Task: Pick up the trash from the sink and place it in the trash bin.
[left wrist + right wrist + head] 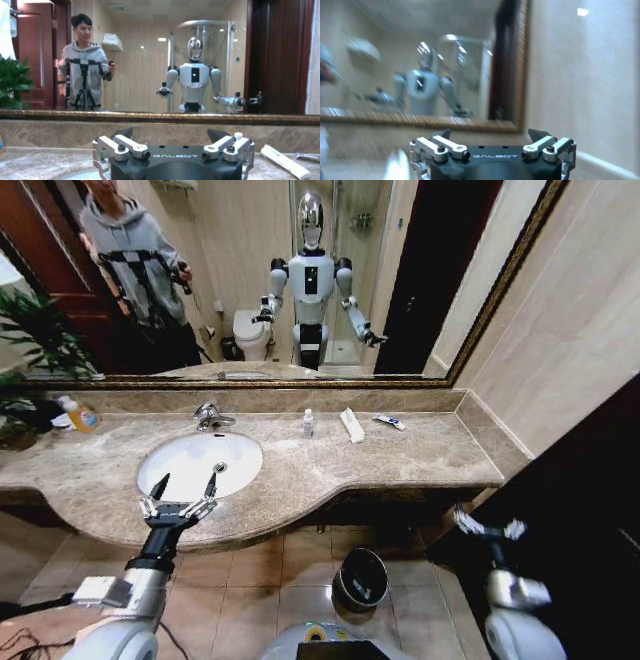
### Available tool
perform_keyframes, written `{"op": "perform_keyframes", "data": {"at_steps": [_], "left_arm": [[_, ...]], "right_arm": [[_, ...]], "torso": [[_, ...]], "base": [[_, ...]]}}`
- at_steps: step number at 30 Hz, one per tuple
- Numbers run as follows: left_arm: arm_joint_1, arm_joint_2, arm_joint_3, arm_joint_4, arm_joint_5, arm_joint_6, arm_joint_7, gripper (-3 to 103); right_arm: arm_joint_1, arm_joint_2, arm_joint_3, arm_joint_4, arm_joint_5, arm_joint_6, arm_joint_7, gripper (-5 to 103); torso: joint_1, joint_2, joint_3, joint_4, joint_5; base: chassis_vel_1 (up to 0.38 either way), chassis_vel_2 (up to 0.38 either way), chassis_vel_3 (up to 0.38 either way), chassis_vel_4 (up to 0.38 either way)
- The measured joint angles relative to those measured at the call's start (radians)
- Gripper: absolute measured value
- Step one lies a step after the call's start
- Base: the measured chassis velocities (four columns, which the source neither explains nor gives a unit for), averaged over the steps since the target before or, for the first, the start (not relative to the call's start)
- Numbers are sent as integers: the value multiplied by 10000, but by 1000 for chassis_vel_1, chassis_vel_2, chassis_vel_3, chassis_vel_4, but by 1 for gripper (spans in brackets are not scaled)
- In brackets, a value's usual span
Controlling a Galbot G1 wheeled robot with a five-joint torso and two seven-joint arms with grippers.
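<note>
Closest to the lens, the left hand (187,485) hangs spread wide and empty at the near rim of the white oval sink (160,465). Its targets lie on the beige-brown marble counter (400,455) behind: a tiny white bottle (308,422), a flat white packet (352,425), a blue-and-white tube (389,421). All look light; the bottle stiff and tippable, the packet and tube thin, best pinched across their width. Right hand (487,528) moves open, empty, beside the counter's end, near the round dark trash bin (361,578) on the floor.

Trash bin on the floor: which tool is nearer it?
Right, narrowly. The right tool is beside the trash bin, off the counter's end; the left tool is over the sink rim.
</note>
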Motion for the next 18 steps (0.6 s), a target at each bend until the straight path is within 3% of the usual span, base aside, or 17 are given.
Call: {"op": "perform_keyframes", "data": {"at_steps": [7,10,18], "left_arm": [[1,-1,1,0,-1,0,1,100],[1,0,1,0,0,0,1,100],[1,-1,1,0,0,0,1,100]], "right_arm": [[2711,-1772,-1467,-846,1049,-2019,-801,100],[3962,-2150,-2265,-1853,1214,-2234,-1111,100],[6220,-1915,-3610,-4079,293,-2732,-1783,100]], "torso": [[0,0,1,-9,-1],[0,-1,2,-5,-2],[2,-1,2,-5,0]], "base": [[0,0,0,0],[0,0,0,0],[0,0,0,0]]}}
